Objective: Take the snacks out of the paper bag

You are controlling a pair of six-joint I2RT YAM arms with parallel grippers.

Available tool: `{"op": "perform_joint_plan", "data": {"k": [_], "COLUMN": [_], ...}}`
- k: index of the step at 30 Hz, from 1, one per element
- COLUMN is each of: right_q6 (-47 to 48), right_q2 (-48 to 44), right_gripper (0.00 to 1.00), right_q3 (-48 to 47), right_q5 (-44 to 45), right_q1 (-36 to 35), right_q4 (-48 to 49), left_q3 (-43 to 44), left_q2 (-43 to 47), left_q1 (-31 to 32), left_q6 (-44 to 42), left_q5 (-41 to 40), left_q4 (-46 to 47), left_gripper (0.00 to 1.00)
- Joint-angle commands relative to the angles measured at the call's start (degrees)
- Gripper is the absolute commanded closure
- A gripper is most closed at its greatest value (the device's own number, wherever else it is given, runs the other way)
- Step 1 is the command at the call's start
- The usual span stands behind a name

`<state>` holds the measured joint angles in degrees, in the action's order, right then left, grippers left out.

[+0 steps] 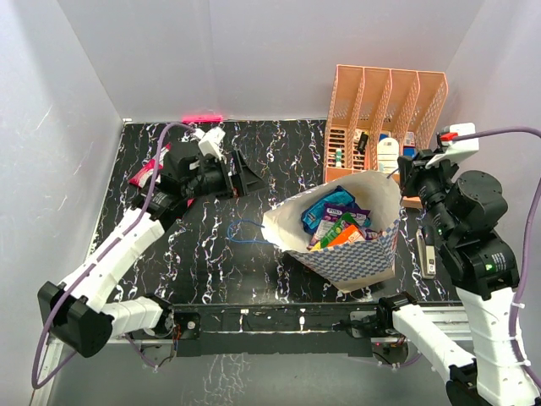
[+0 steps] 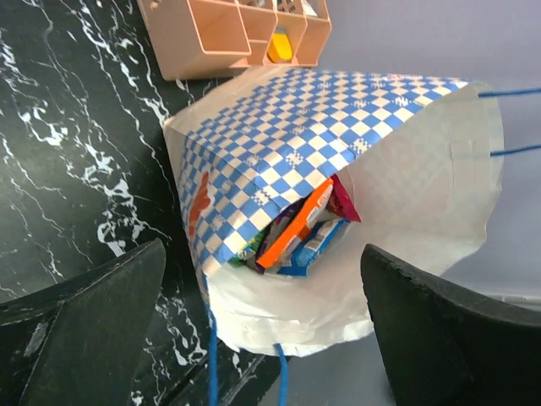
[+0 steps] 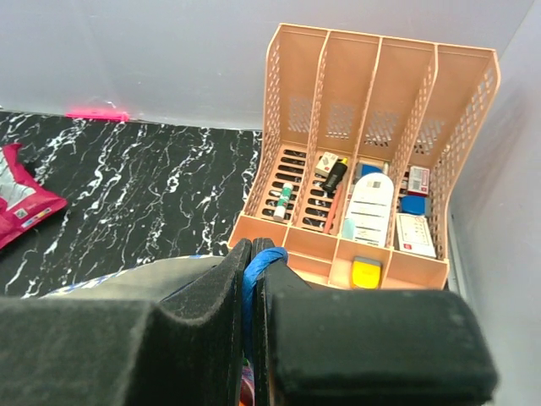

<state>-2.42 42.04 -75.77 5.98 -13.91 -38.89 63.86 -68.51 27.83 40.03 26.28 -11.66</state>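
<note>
Left of the paper bag: left gripper, jaws stood wide, empty; snacks lay inside it; right gripper pinched its blue cord handle.

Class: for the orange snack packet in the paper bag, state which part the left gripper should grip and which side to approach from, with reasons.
Probably grip the orange packet by its exposed end, pinching its flat faces. It sits slanted among other snacks, that end toward the open mouth of the paper bag, which faces the open left gripper; enter straight through it.
</note>
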Motion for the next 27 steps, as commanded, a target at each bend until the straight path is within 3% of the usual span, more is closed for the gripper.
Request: {"op": "perform_joint_plan", "data": {"k": [1,5,10,17,27], "right_q6": [5.2,7.5,9.2,10.9,11.4], "right_q2": [-1.9,-2.1,-1.6,-1.4,-1.3], "right_gripper": [0.93,0.93,0.93,0.93,0.93], "right_q3": [-6.2,-7.7,-9.3,-9.8,-10.3], "right_q5": [4.2,5.3,4.7,4.6,1.5], "right_q1": [-0.3,-0.3,-0.3,-0.3,-0.4], "right_q4": [10.1,10.0,9.2,9.3,9.5], "left_q3": [0.9,0.2,-0.3,-3.7,-0.4], "left_q2": [1.8,4.1,7.7,6.5,2.4], "left_q1": [4.3,9.5,10.1,10.2,10.1], "left_q6": [0.0,-1.3,-4.4,-4.0,-1.3], "left_q5": [-2.5,-8.6,-15.0,-13.3,-31.6], "left_q4": [-5.4,-10.2,-17.2,-15.5,-18.0], "left_gripper": [0.02,0.02,0.02,0.03,0.02]}}
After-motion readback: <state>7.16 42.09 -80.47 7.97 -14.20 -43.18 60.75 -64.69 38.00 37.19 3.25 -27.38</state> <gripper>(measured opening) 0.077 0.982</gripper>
